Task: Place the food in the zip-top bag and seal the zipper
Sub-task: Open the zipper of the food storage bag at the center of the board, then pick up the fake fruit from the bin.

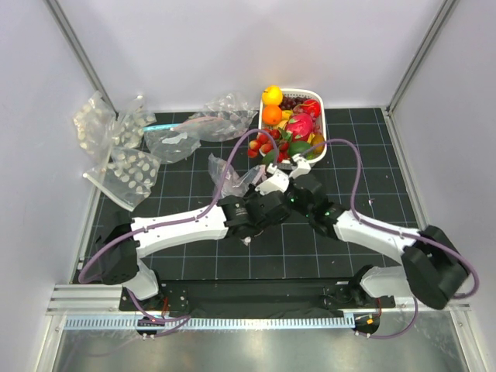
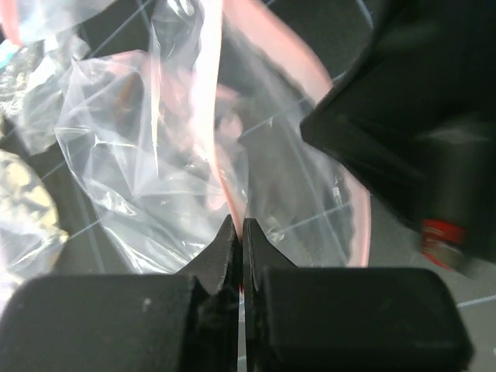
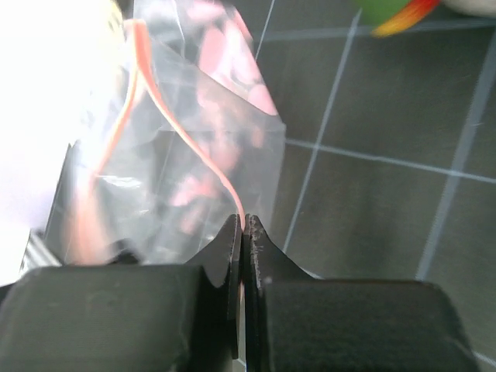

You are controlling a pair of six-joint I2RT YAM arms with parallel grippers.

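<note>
The zip-top bag [image 1: 232, 175] is crumpled clear plastic at mid-table, left of where both arms meet. In the left wrist view my left gripper [image 2: 242, 222] is shut on the bag's pinkish zipper [image 2: 230, 174], which runs up out of the jaws. My right gripper [image 3: 243, 220] is likewise shut on the zipper [image 3: 208, 160], with the bag [image 3: 178, 178] hanging to its left. The food lies in the white basket [image 1: 319, 99]: red strawberries [image 1: 263, 144] at its left rim, a pink dragon fruit [image 1: 301, 124] and green leafy pieces [image 1: 298, 148].
Orange and yellow round fruits [image 1: 272, 105] and dark grapes [image 1: 291, 101] share the basket. Dotted clear bags [image 1: 128, 174] and plain clear bags [image 1: 174, 141] lie at the back left. White walls enclose the gridded black mat [image 1: 364, 155]. The right arm's black body [image 2: 411, 132] fills the left wrist view's right side.
</note>
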